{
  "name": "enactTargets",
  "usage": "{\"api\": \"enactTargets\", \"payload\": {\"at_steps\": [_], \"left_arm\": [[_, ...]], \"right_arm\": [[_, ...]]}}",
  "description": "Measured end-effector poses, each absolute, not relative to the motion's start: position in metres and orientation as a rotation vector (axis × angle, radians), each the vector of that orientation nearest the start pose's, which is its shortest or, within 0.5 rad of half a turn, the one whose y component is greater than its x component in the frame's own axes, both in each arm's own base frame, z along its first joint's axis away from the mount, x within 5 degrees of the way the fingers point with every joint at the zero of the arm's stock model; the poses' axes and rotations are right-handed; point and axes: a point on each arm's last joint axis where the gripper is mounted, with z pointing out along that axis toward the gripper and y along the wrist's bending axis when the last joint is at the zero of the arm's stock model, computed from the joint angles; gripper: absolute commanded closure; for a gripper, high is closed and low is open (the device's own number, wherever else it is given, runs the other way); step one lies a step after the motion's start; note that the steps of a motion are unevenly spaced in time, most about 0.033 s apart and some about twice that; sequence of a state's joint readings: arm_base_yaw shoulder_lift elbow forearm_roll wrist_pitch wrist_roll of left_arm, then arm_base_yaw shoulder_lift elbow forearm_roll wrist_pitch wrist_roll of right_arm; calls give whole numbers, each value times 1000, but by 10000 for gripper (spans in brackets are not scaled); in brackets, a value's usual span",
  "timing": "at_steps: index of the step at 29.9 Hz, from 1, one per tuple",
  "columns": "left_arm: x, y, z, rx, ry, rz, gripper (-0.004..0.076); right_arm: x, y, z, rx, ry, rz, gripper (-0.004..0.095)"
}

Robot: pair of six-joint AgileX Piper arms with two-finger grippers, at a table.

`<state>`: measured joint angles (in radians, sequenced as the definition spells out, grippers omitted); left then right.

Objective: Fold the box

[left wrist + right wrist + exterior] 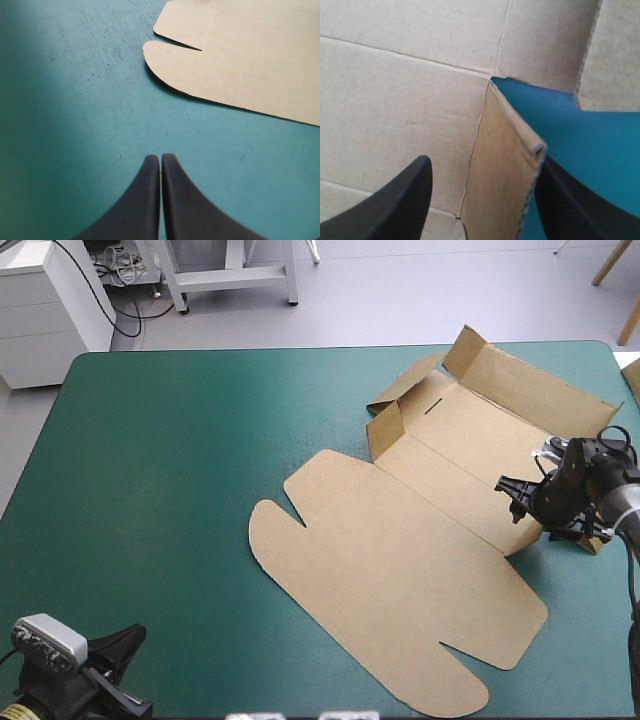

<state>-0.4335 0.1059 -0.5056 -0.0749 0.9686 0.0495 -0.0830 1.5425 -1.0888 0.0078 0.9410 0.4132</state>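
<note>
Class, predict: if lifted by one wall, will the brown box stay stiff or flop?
Probably stiff within panels: the box lies mostly flat, unwrinkled. It would likely hinge at creases, like the raised wall inside the open right gripper. Thin sheet, so probably light.

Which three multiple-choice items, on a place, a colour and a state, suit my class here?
1. Where is the left gripper? A. over the bare teal-green cover, apart from the box; B. on top of the box; C. beyond the table's far edge.
2. What colour is the box? A. white; B. brown; C. black.
3. How is the right gripper? A. shut in a point; B. open, astride a raised flap; C. holding a cloth.
Answers: 1 A, its wrist view shows bare cover beneath it; 2 B, brown board in the high view; 3 B, the flap rises in its wide gap.
</note>
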Motion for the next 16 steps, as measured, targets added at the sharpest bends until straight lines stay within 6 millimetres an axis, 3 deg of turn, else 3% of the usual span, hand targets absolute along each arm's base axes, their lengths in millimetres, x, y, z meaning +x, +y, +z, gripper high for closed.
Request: {"api": "enactTargets", "payload": {"at_steps": [3, 12, 16], "left_arm": [[12, -11, 286, 489, 2007, -320, 731], [12, -10, 286, 491, 2005, -293, 731], [12, -9, 286, 491, 2005, -290, 731]], "right_arm": [[296, -24, 248, 713, 2791, 73, 451], [295, -24, 248, 690, 2806, 68, 916], [294, -23, 248, 640, 2823, 70, 929]]}}
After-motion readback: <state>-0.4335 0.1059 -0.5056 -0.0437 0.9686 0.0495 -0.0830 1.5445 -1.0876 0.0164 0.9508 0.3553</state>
